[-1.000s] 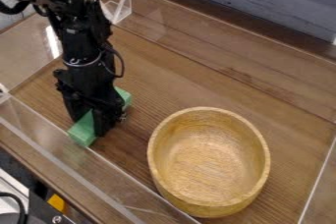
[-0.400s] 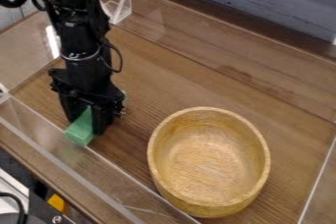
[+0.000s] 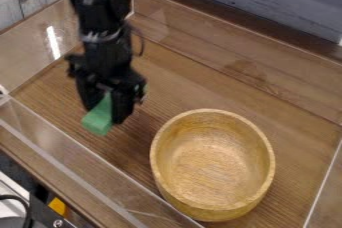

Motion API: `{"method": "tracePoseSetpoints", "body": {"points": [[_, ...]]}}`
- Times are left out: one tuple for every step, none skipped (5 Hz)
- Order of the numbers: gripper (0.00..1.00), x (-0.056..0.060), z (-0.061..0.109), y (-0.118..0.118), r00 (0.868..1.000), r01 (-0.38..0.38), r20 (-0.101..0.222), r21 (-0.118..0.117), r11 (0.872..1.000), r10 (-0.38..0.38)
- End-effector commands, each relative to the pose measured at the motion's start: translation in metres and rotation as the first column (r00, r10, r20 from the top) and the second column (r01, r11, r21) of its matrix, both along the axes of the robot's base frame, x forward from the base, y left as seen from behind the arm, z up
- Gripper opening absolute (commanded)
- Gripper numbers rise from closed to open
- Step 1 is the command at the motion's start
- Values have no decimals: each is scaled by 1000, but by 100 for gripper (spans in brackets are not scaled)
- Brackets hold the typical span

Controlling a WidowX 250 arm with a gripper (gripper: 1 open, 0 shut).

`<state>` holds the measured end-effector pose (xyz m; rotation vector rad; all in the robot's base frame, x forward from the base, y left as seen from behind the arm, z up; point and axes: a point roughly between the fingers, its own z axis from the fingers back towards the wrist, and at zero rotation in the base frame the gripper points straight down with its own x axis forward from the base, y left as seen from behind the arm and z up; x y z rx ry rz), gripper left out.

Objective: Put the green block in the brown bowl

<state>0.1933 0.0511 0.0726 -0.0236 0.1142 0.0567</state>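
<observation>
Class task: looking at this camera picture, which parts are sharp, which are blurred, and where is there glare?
Camera view: the brown bowl is fairly sharp, grain visible; the gripper and green block look softly smeared; pale glare streaks the clear wall along the near edge.

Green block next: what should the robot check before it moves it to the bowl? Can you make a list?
1. Gripper shut on the green block: ok.
2. Block lifted off the wooden table: looks raised, but cannot tell for sure from this one view.
3. Brown bowl upright and empty: ok.
4. Path from block to bowl free of other things: ok.
5. Block already over the bowl: not ok, it is off to the bowl's left in the picture.
6. Block held straight in the fingers: cannot tell, mostly hidden.
</observation>
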Motion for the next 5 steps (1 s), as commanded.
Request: {"method": "tracePoseSetpoints", "body": {"points": [[0, 15, 42, -30, 997, 48, 57, -24, 999, -47], [0, 7, 46, -58, 996, 69, 51, -45, 997, -67], [0, -3, 44, -80, 995, 100, 34, -57, 993, -98], [0, 2, 43, -105, 988, 153, 35, -47, 987, -152], [0, 6, 40, -130, 981, 191, 39, -47, 981, -189]]}}
